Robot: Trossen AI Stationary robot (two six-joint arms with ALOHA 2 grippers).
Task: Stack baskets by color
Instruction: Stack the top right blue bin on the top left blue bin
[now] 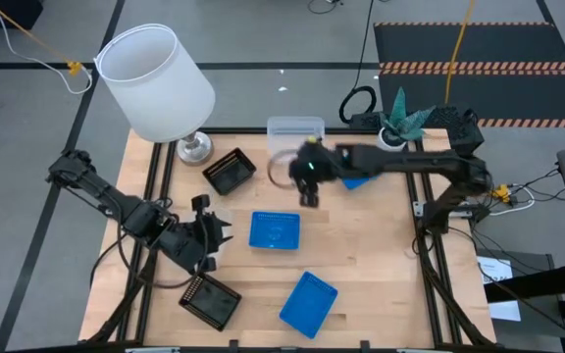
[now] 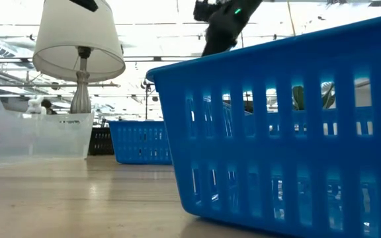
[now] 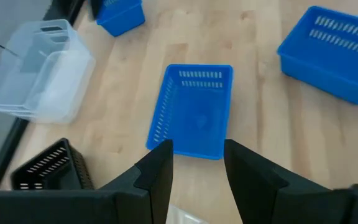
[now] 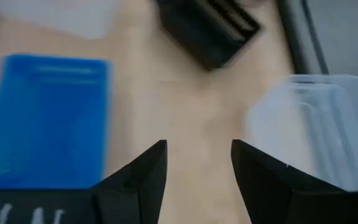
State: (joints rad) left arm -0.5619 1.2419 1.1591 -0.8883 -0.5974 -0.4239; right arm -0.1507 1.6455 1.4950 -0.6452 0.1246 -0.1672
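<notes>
One camera looks straight down from high up and sees the whole table (image 1: 361,245). Another sits right on the tabletop, very close to a blue basket (image 2: 290,125) (it fills half that picture), looking level across. Each wrist camera looks down past its own fingers, and both see the middle blue basket (image 3: 191,115).

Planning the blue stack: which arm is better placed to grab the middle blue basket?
Left. Its end effector is open and lined up right in front of the middle blue basket. The right end effector, also open, sits nearer the clear baskets.
</notes>
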